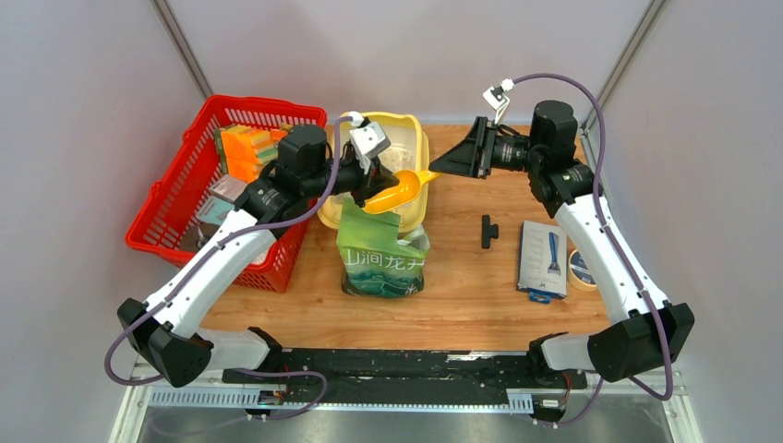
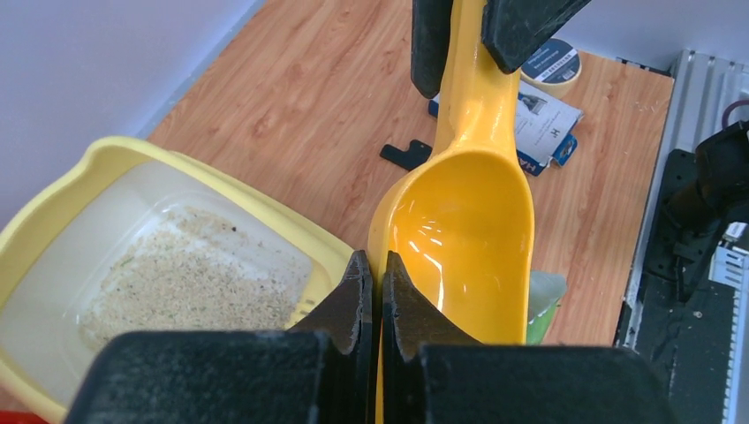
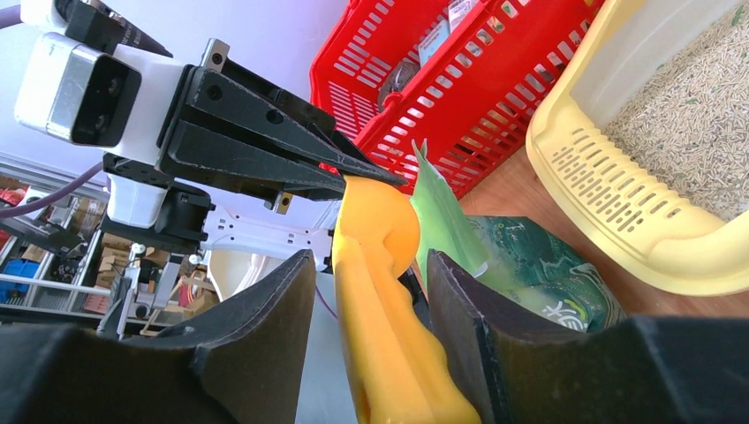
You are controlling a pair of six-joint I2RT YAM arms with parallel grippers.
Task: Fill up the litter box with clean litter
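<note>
The pale yellow litter box (image 1: 413,125) stands at the back centre; a thin layer of beige litter (image 2: 185,283) covers part of its floor, also seen in the right wrist view (image 3: 698,115). The green pouch (image 1: 383,258) stands open in front of it. My left gripper (image 2: 377,265) is shut on the rim of an empty yellow scoop (image 2: 464,238), held above the pouch (image 1: 399,191). My right gripper (image 3: 369,261) is open, its fingers (image 3: 265,336) on either side of the scoop's handle (image 3: 389,353) with gaps on both sides.
A red mesh basket (image 1: 166,208) with several items stands at the left, beside the litter box. On the wooden table to the right lie a black T-shaped piece (image 1: 487,231), a packaged brush (image 1: 543,258) and a tape roll (image 1: 582,269).
</note>
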